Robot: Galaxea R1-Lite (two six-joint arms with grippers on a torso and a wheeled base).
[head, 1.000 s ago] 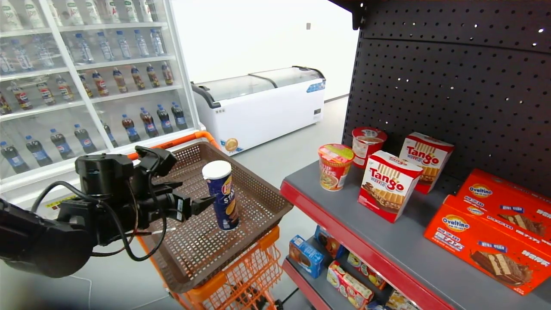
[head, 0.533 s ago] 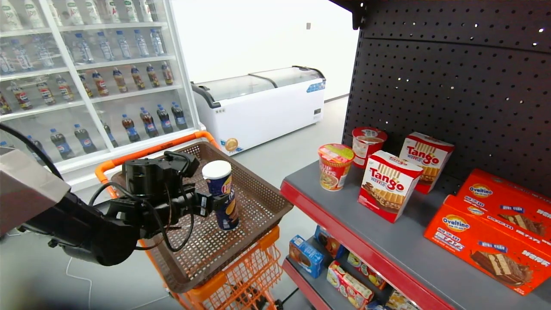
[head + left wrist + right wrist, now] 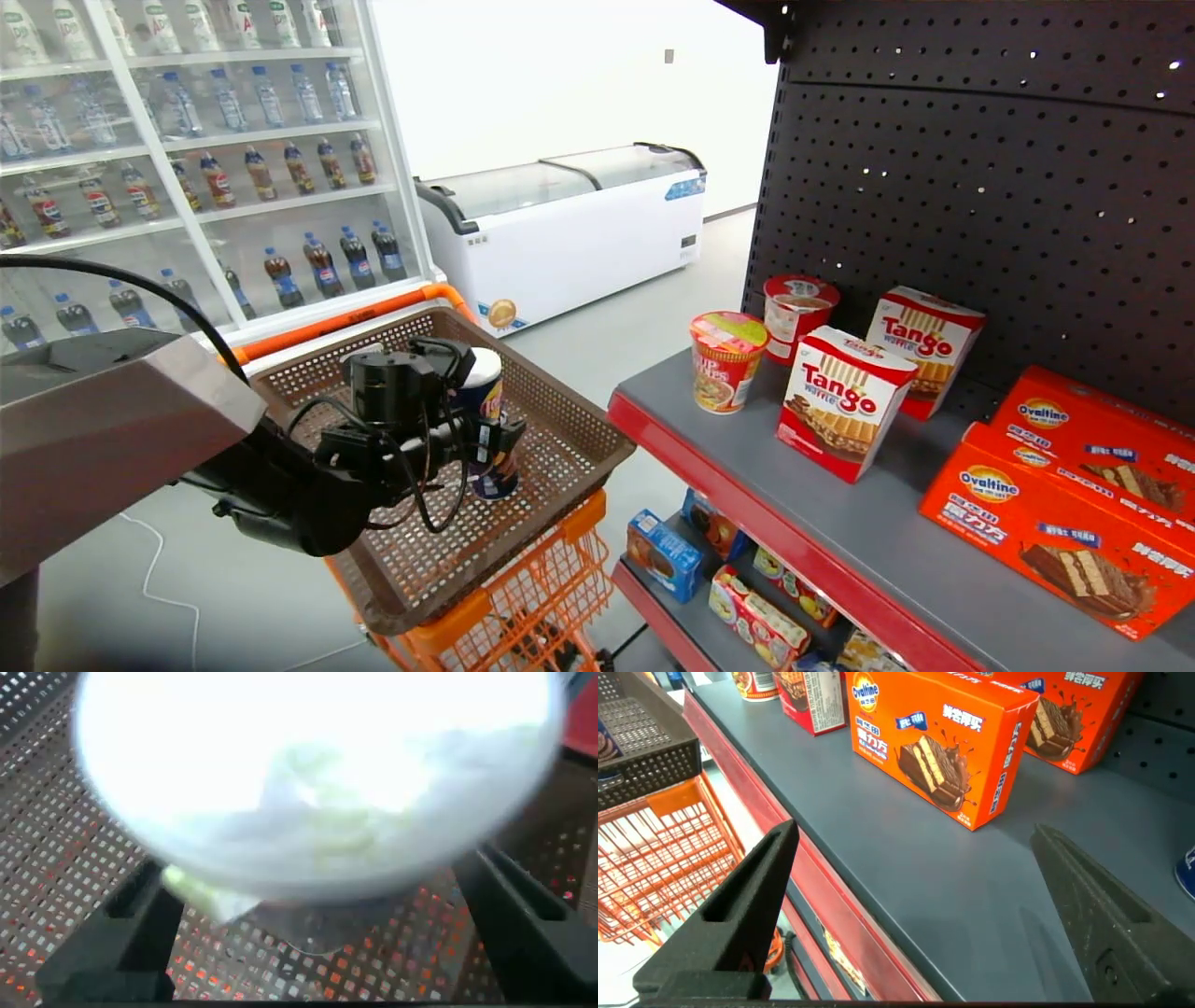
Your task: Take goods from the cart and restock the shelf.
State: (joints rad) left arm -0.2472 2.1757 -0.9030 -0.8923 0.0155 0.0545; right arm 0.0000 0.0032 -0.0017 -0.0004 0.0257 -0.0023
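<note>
left pincer (image 3: 493, 437) straddles the upright chips can (image 3: 487, 397) in the cart basket (image 3: 569, 411), jaws spread, not yet clamped. right pincer (image 3: 910, 840) hangs released over the shelf (image 3: 906, 905). risk, as i judge it: an off-centre close tips the tall can, or a loose grip drops it on lift.

Large brand lettering crosses the front of a red-and-white wafer box (image 3: 845, 401), its twin behind (image 3: 926, 347) and two orange boxes (image 3: 1055, 527) on the shelf (image 3: 747, 453). The noodle cup (image 3: 724, 362) and the blue can (image 3: 493, 439) in the cart (image 3: 597, 450) bear logos. The cooler's bottle labels (image 3: 322, 266) are too small to read.
</note>
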